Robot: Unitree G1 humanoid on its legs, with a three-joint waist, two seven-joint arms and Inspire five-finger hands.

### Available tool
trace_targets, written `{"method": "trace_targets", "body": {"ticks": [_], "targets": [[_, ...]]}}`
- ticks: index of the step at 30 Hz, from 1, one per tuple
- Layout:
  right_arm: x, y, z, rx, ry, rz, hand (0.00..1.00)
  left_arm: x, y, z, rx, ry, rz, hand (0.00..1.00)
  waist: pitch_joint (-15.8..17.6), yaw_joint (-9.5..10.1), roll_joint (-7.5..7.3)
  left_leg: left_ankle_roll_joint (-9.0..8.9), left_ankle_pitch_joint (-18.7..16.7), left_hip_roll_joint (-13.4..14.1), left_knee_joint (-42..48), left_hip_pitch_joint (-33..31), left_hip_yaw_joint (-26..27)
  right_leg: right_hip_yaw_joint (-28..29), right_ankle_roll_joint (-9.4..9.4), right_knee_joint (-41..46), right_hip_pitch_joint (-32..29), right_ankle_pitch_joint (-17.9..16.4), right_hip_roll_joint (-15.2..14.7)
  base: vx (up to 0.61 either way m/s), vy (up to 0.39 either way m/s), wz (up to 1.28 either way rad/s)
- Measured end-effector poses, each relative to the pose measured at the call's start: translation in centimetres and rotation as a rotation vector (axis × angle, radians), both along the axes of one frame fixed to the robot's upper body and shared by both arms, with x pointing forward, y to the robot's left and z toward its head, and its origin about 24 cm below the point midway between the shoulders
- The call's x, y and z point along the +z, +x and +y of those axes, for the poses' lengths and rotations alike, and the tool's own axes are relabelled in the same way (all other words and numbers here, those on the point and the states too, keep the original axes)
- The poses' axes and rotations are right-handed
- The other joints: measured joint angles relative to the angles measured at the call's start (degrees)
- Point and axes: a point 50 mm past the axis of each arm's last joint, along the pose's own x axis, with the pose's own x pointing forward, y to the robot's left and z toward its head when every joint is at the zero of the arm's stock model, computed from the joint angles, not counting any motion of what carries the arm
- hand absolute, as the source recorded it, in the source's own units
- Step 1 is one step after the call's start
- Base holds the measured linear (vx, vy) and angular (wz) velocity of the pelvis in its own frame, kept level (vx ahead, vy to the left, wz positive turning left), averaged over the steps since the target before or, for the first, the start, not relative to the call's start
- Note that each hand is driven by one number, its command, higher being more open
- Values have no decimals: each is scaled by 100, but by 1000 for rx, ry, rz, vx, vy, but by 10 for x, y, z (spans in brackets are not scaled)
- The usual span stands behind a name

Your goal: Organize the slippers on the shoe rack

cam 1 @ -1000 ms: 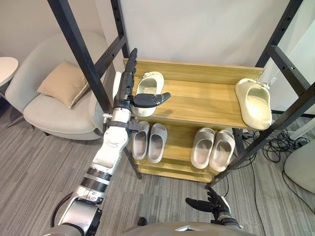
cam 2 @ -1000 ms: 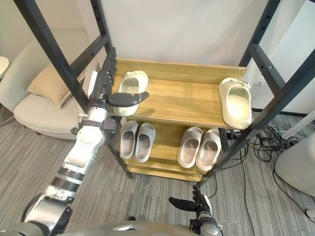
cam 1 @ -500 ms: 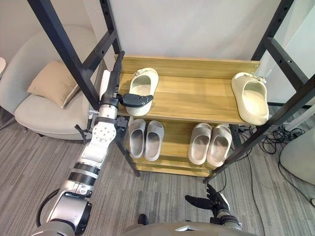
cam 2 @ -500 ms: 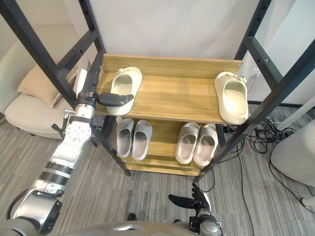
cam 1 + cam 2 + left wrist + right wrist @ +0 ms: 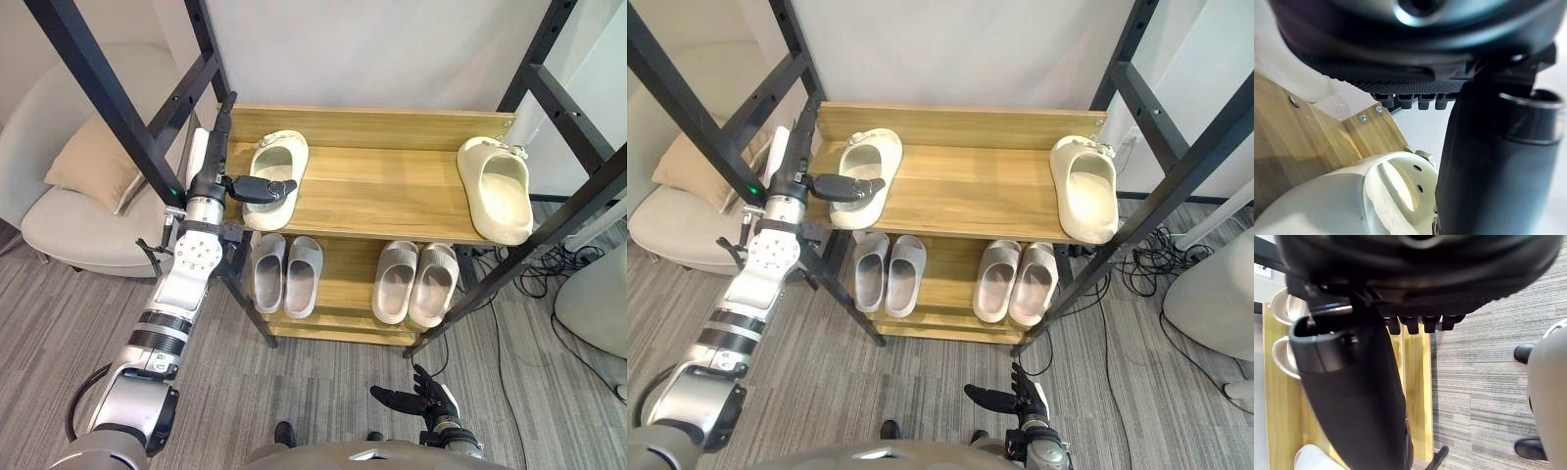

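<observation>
Slippers, six pcs, all sit on the wooden shoe rack w/ black metal frame (image 5: 382, 196). Nearest, low over the grey striped carpet floor (image 5: 323, 392), is the dark right hand (image 5: 423, 399), fingers relaxed & a bit spread, holding nothing. Next, on the lower shelf: a pair of light grey foam slippers (image 5: 266, 279) at the left side & a pair of beige-grey foam slippers (image 5: 395, 284) at the right side, each pair lying side by side. On the top shelf the cream foam slipper at the left end (image 5: 279, 157) & the cream foam slipper at the right end (image 5: 500, 201) lie well apart, w/ bare wood between them. The dark left hand (image 5: 209, 184) is at the left-end slipper: fingers straight, pointing along the rack's left edge, thumb stretched out across the near part of this slipper. If the thumb really touches it, I cannot tell. Further left, behind the frame, stands a light grey upholstered armchair (image 5: 59, 220) w/ a tan square cushion (image 5: 93, 166). Behind the rack is a white wall panel (image 5: 362, 49).
</observation>
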Motion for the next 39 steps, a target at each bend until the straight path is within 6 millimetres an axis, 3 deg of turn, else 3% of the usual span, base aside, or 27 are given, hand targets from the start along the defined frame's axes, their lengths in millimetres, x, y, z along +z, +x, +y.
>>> {"method": "trace_targets", "body": {"ticks": [22,23,39], "targets": [[2,2,-2,-6,2,-15,100,13,3,3,70,144,-51,100,61,13,90,0,1,8,1,-22,-9,-5,-27,1,-7,-11,16,0,0,0],[2,2,-2,-6,2,-15,100,13,3,3,73,153,-52,0,61,13,90,0,1,9,1,-22,-9,-5,-27,1,-8,-11,17,0,0,0],[2,2,-1,-7,1,-18,100,12,4,3,102,161,-58,0,84,0,64,0,1,12,0,-49,-22,-14,-33,2,-31,-16,22,0,0,0]]}}
